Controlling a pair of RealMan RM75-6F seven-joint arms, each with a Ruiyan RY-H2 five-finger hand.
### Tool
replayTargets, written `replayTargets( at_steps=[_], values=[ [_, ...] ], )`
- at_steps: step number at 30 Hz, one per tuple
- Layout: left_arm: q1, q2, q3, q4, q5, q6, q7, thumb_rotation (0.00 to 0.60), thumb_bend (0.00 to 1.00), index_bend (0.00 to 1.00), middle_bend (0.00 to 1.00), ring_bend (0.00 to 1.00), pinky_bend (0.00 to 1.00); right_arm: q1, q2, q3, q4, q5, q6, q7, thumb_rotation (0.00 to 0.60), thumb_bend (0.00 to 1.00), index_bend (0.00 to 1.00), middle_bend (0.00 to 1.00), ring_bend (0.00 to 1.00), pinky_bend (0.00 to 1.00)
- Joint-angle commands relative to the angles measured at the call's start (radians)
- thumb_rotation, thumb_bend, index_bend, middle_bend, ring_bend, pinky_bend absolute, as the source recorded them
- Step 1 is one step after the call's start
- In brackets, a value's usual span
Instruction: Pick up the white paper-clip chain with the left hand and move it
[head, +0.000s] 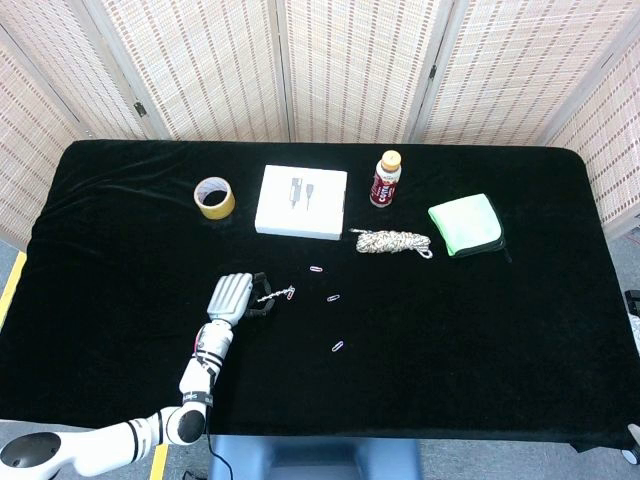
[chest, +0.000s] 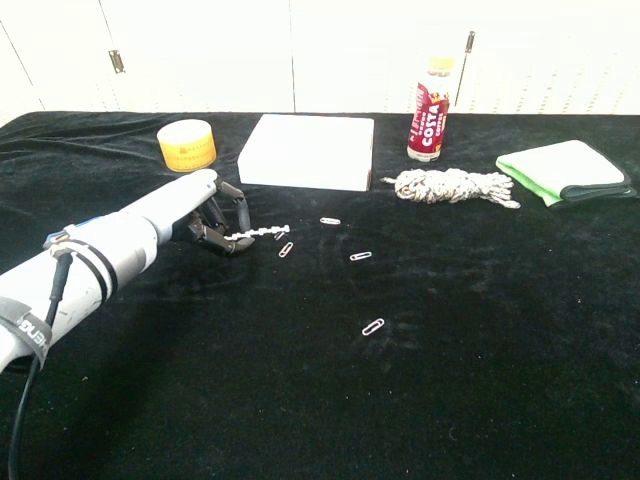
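Note:
The white paper-clip chain (head: 277, 295) (chest: 259, 234) sticks out to the right from my left hand (head: 232, 298) (chest: 195, 208), which pinches its left end between dark fingertips. The chain hangs stiffly just above the black cloth, its free end near a loose paper clip (chest: 286, 250). My left forearm reaches in from the lower left in both views. My right hand does not show in either view.
Loose paper clips (head: 334, 298) (chest: 373, 326) lie scattered at mid-table. Behind stand a yellow tape roll (head: 214, 196), a white box (head: 301, 201), a Costa bottle (head: 386, 179), a coiled rope (head: 393, 242) and a green cloth (head: 466, 224).

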Motion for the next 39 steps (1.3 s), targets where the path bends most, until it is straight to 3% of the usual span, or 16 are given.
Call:
replayTargets(
  at_steps=[1, 9, 21, 39],
  values=[
    [-0.012, 0.003, 0.0, 0.017, -0.004, -0.02, -0.016, 0.6, 0.53, 0.85, 1.0, 1.0, 1.0, 0.007, 0.008, 0.001, -0.017, 0.007, -0.019, -0.013, 0.6, 0.01, 0.0, 0.0, 0.0, 0.0],
    [-0.026, -0.016, 0.02, 0.023, -0.002, -0.028, -0.024, 0.6, 0.53, 0.85, 1.0, 1.0, 1.0, 0.002, 0.015, 0.005, -0.016, 0.017, -0.018, 0.006, 0.6, 0.01, 0.0, 0.0, 0.0, 0.0],
    [-0.067, -0.055, 0.01, 0.106, -0.02, -0.059, -0.039, 0.6, 0.53, 0.85, 1.0, 1.0, 1.0, -0.016, 0.008, 0.009, 0.007, 0.032, -0.008, 0.038, 0.6, 0.01, 0.0, 0.0, 0.0, 0.0],
    [-0.064, -0.049, 0.022, 0.105, -0.03, -0.043, -0.035, 0.6, 0.53, 0.85, 1.0, 1.0, 1.0, -0.025, 0.004, 0.008, 0.003, 0.019, -0.001, 0.021, 0.6, 0.01, 0.0, 0.0, 0.0, 0.0]
  ],
)
